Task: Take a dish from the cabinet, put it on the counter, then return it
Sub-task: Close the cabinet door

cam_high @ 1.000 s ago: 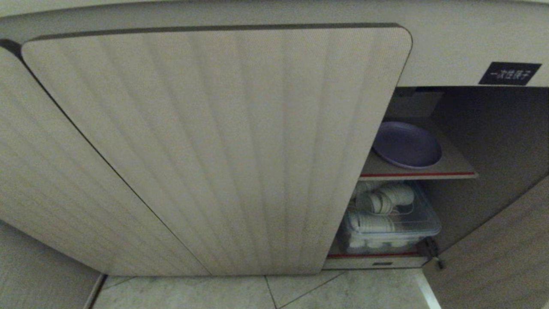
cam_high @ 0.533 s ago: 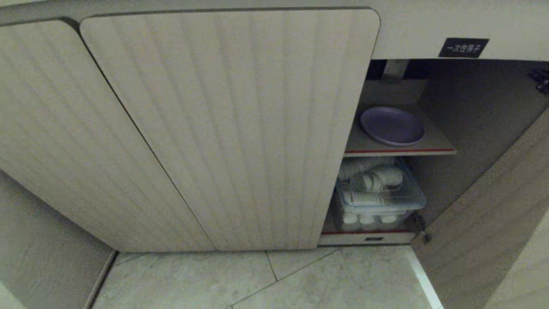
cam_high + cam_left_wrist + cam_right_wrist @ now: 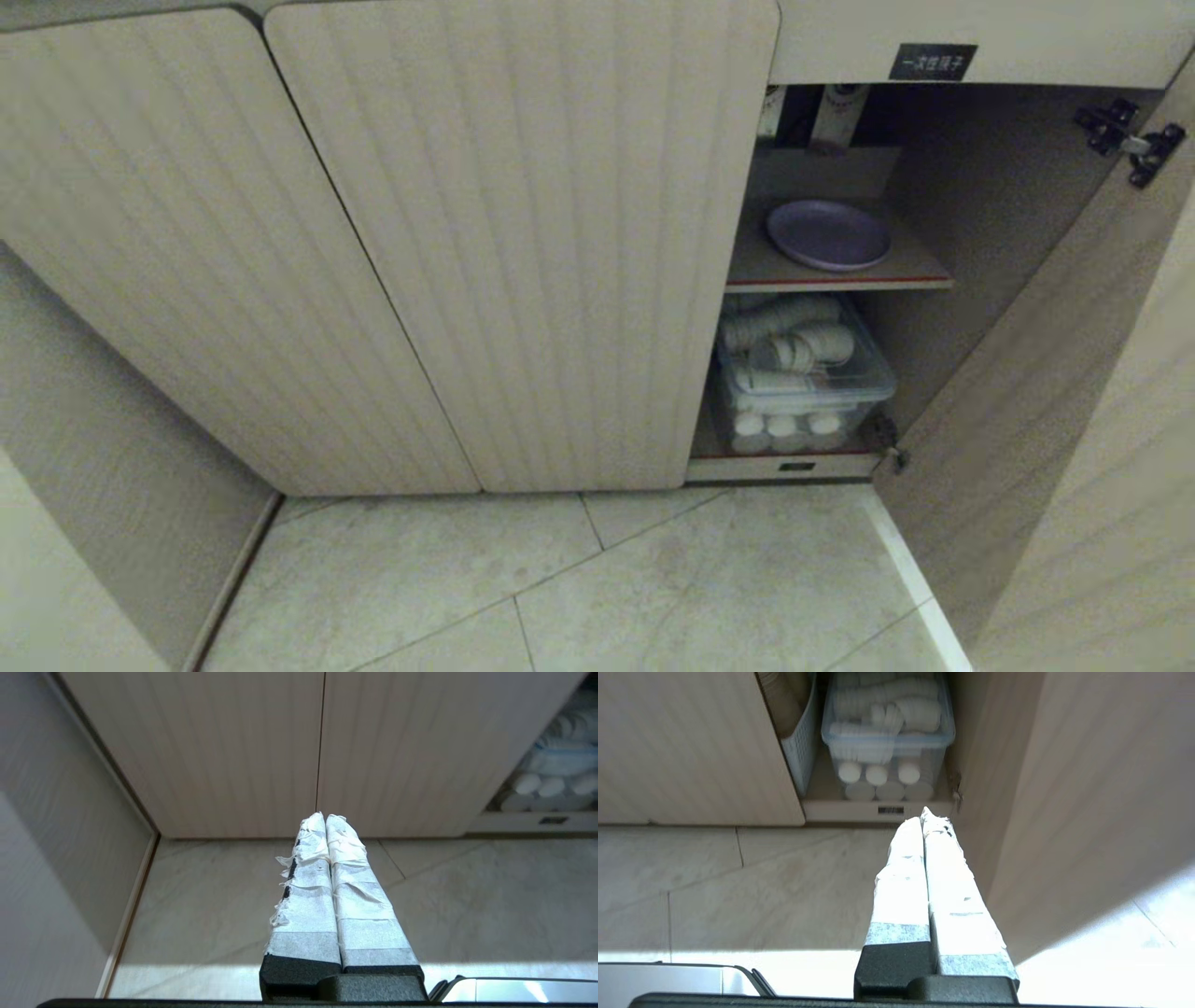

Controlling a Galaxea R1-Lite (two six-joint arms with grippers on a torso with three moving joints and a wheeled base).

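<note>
The lavender dish (image 3: 828,234) lies flat on the inner shelf (image 3: 840,275) of the cabinet (image 3: 523,243), whose right-hand door (image 3: 1055,392) stands swung open. Neither arm shows in the head view. My left gripper (image 3: 325,817) is shut and empty, pointing over the floor toward the closed ribbed doors. My right gripper (image 3: 923,815) is also shut and empty, low over the floor in front of the open compartment, beside the open door (image 3: 1064,812). The counter is out of view.
Under the shelf a clear plastic bin (image 3: 803,383) holds white cups and lids; it appears again as the bin (image 3: 887,737) in the right wrist view, next to a white basket (image 3: 798,742). A black label (image 3: 932,62) sits above the opening. Tiled floor (image 3: 579,579) lies in front.
The whole head view has shifted: the cabinet now sits higher and smaller with more floor showing, so the camera has drawn back. The dish has stayed on its shelf.
</note>
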